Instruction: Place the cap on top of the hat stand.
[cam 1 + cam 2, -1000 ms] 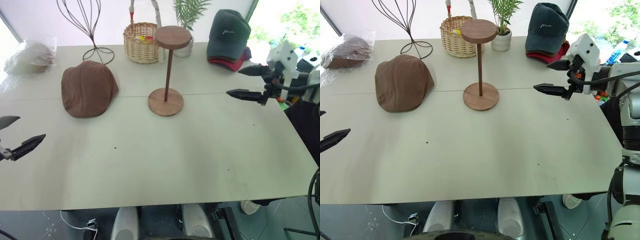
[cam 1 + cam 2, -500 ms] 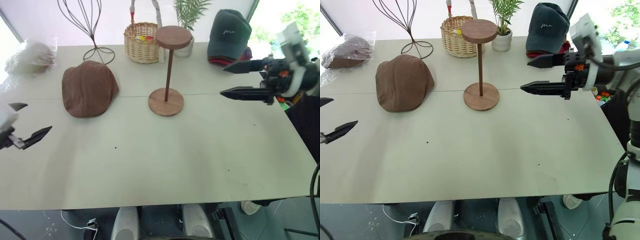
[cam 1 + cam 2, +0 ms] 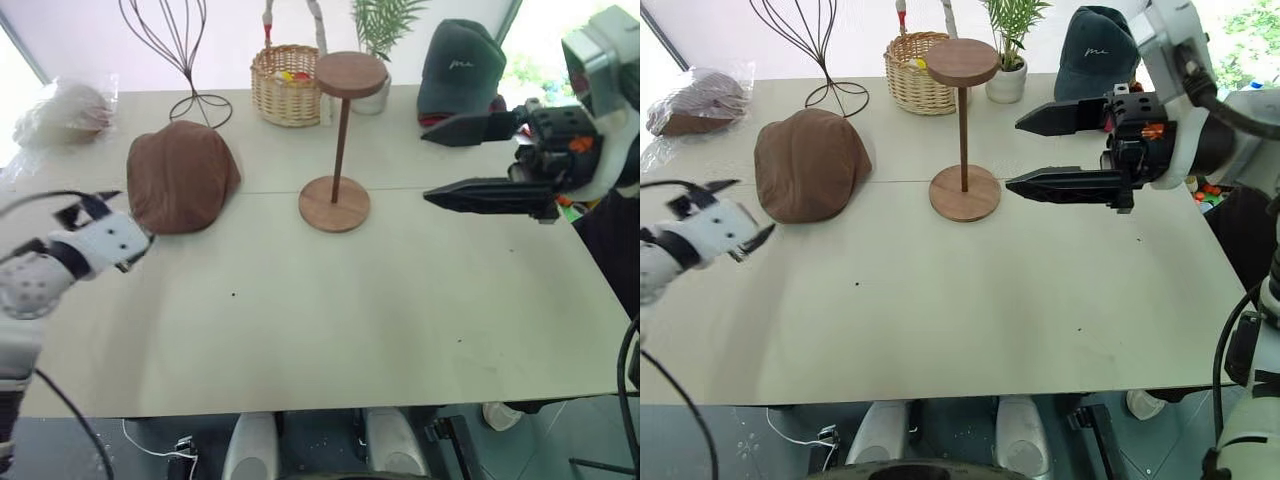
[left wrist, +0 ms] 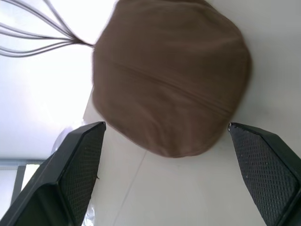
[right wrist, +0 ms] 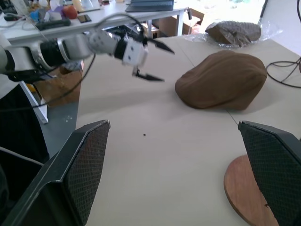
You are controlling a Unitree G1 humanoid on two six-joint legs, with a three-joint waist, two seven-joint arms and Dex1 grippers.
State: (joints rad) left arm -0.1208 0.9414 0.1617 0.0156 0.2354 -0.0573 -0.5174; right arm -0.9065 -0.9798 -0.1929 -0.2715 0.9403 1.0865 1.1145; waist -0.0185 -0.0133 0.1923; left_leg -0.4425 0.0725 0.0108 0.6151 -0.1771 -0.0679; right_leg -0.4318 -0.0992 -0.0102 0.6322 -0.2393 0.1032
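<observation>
The brown flat cap [image 3: 182,178] lies on the white table, left of the wooden hat stand [image 3: 343,140], whose round disc top [image 3: 351,73] is bare. My left gripper [image 3: 748,210] hovers open just in front of and left of the cap, pointing at it. In the left wrist view the cap [image 4: 169,75] sits between and beyond the spread fingers [image 4: 70,174]. My right gripper [image 3: 425,170] is open and empty, held above the table just right of the stand, pointing left. The right wrist view shows the cap [image 5: 221,80] and the stand's base [image 5: 249,193].
A black wire stand [image 3: 180,50], a wicker basket [image 3: 284,83] and a potted plant [image 3: 375,40] line the table's far edge. A dark green cap [image 3: 458,65] sits on a red one at the back right. A plastic bag [image 3: 60,110] lies back left.
My left gripper came in from the left edge, forward toward the cap, and rolled. My right gripper swung left toward the stand and rose a little.
</observation>
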